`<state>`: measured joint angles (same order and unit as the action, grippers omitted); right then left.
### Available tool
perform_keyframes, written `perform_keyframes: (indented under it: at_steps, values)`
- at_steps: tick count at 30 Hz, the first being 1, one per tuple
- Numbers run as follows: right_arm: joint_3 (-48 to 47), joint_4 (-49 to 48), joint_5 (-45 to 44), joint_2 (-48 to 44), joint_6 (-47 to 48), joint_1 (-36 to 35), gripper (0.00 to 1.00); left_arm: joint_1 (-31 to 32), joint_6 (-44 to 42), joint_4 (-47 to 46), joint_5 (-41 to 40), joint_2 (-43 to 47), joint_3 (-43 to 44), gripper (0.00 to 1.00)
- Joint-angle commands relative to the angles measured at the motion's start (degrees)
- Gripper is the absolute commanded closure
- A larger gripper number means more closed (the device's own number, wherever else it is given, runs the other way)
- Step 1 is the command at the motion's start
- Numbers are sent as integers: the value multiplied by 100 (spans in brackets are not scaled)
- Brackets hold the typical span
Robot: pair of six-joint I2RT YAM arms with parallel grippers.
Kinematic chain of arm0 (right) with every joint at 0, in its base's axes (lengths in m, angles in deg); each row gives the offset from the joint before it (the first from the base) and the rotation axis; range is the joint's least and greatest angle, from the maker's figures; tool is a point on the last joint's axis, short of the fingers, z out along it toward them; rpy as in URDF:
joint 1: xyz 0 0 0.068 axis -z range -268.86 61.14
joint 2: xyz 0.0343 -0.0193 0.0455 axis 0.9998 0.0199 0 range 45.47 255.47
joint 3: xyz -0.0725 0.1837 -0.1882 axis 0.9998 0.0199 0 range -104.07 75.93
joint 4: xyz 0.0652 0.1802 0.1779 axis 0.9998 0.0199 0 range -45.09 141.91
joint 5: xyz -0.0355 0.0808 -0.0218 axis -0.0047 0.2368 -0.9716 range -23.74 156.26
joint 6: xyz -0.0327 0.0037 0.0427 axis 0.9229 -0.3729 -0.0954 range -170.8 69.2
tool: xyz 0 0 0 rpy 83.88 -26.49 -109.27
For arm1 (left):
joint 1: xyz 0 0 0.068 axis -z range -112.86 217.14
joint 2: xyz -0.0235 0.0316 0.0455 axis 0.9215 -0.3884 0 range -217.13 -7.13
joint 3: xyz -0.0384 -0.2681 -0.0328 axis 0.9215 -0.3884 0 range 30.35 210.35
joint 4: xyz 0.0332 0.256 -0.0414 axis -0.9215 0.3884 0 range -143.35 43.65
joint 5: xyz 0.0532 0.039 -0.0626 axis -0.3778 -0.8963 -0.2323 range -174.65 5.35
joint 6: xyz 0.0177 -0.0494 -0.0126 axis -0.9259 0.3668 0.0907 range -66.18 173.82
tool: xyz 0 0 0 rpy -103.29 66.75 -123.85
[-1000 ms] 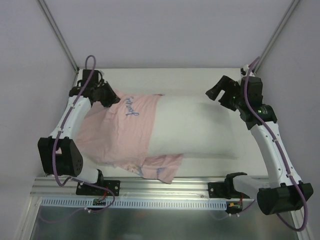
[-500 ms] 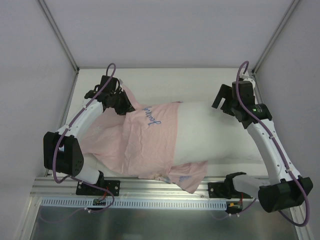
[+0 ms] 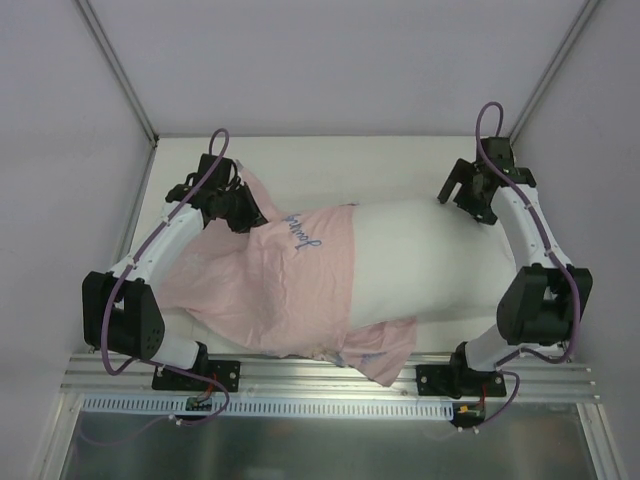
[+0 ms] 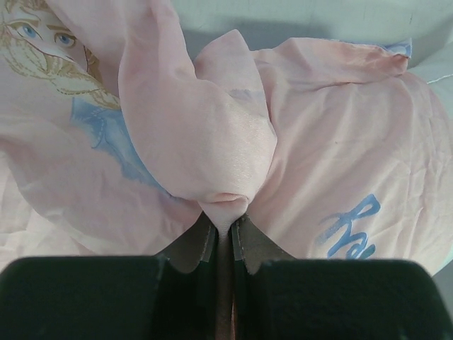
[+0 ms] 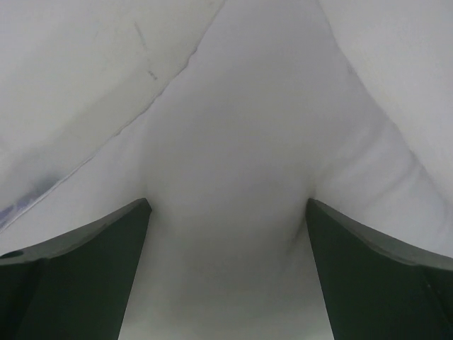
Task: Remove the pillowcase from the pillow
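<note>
The left gripper (image 3: 243, 207) is pressed together on a gathered fold of the pink pillowcase (image 3: 265, 285), at the cover's far left corner. In the left wrist view the fabric bunches up just ahead of the left gripper's (image 4: 225, 232) fingertips. A printed figure (image 4: 49, 49) lies to their left and blue lettering (image 4: 354, 228) to their right. From that pinch the pillowcase spreads toward the near edge of the surface (image 3: 350, 160). It covers the left half of the pillow (image 3: 430, 265), and a loose flap hangs off the near side. The bare white right half of the pillow reaches the right gripper (image 3: 472, 200). That gripper (image 5: 226, 205) is spread wide at the pillow's far right corner, with pillow (image 5: 233, 127) fabric bulging between its fingers (image 5: 85, 269).
</note>
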<state>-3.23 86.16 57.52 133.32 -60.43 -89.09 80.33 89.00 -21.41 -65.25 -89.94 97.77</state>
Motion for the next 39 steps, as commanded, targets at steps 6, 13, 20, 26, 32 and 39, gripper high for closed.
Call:
perform_keyframes:
  at_steps: [6,13,20,26,32,39]
  values:
    - [539,-1047,2306,295,-363,155,99,43,-178,-13,-23,89,61,100]
    - [1076,-1137,1699,-1312,-1119,1110,99,-983,-284,128,-7,677,-88,100]
    - [1868,-1445,1989,-1903,-1331,1658,99,-1864,-29,119,240,985,-343,100]
    - [2158,-1603,2042,-1921,-1366,1675,100,-1864,-11,110,389,880,-343,94]
    - [2220,-1682,2104,-1956,-1358,1675,99,-1873,156,-83,259,1108,-537,100]
    - [2343,-1665,2121,-2132,-1278,1868,99,-2952,331,-65,450,1407,-476,100]
